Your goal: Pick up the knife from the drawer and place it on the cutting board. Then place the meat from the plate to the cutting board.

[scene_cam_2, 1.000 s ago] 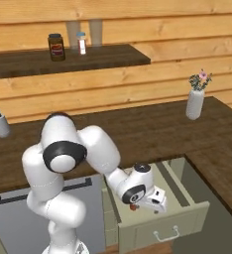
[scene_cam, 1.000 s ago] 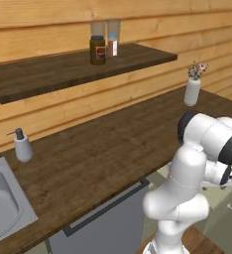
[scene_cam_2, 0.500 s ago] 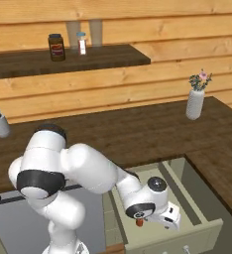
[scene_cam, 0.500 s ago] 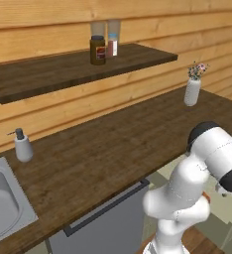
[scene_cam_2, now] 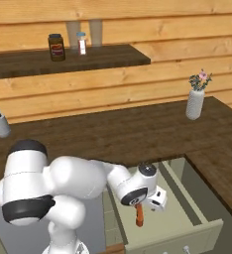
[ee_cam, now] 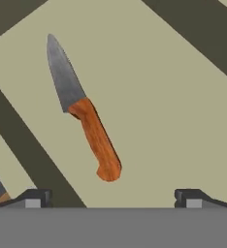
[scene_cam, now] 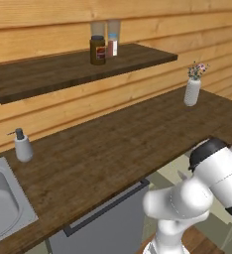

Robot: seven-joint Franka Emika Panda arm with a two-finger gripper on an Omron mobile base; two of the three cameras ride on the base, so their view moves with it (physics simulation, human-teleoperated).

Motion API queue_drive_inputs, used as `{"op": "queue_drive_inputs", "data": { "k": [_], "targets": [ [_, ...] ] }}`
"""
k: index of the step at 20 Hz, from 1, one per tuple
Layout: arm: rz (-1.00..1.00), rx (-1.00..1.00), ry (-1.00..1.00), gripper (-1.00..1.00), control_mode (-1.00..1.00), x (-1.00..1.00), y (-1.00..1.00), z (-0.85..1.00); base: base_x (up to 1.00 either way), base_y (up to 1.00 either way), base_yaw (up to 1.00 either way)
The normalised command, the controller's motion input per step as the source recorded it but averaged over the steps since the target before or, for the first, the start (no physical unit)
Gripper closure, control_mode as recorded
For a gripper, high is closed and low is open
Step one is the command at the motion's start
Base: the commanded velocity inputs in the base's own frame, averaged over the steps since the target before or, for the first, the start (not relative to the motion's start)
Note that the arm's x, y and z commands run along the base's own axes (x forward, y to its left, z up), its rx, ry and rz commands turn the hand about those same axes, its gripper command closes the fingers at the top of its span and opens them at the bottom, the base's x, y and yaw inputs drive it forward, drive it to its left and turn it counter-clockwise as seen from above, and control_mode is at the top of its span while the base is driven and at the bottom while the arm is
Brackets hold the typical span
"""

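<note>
- The white robot arm has swung lower and farther forward over the last second. Its hand (scene_cam_2: 155,199) now hangs inside the open pale sage-green drawer (scene_cam_2: 197,235), which is pulled out from under the dark brown wooden table (scene_cam_2: 138,134).
- In the hand view, the knife with a grey steel blade and an orange-brown wooden handle (ee_cam: 81,109) lies flat on the pale drawer floor, just ahead of the two dark fingertips (ee_cam: 35,197). It sits at a slant, blade pointing away and handle end nearest the hand.
- The hand is spread wide and holds nothing; the fingertips stand apart at either side of the view's bottom, with the handle between their lines but not yet between them.
- In the right base view, the orange handle (scene_cam_2: 139,215) shows just below the hand.
- Judged from this, the approach is nearly done: the next step is to come down over the handle and close on it. No part of the task is finished yet.
- On the table stands a white vase with small flowers (scene_cam_2: 195,101), well apart from the drawer. The cutting board, plate and meat cannot be made out.
</note>
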Motion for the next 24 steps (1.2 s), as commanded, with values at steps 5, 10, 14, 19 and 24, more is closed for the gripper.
{"op": "queue_drive_inputs", "data": {
  "k": [5,10,14,19,24],
  "targets": [
    [0.00,0.00,0.05,-1.00,-1.00,0.25,0.02,-0.25,0.00,0.00,0.00],
    [0.01,0.00,0.05,-1.00,-1.00,0.18,0.00,-0.44,0.00,0.00,0.00],
    [0.06,0.00,0.01,-1.00,-1.00,0.21,0.00,-0.26,0.00,0.00,0.00],
    [0.10,0.06,0.00,-1.00,-1.00,0.10,-0.13,-0.13,0.00,0.00,0.00],
    [0.09,0.07,0.00,-1.00,-1.00,0.11,-0.20,-0.10,0.00,0.00,0.00]
  ]
}}
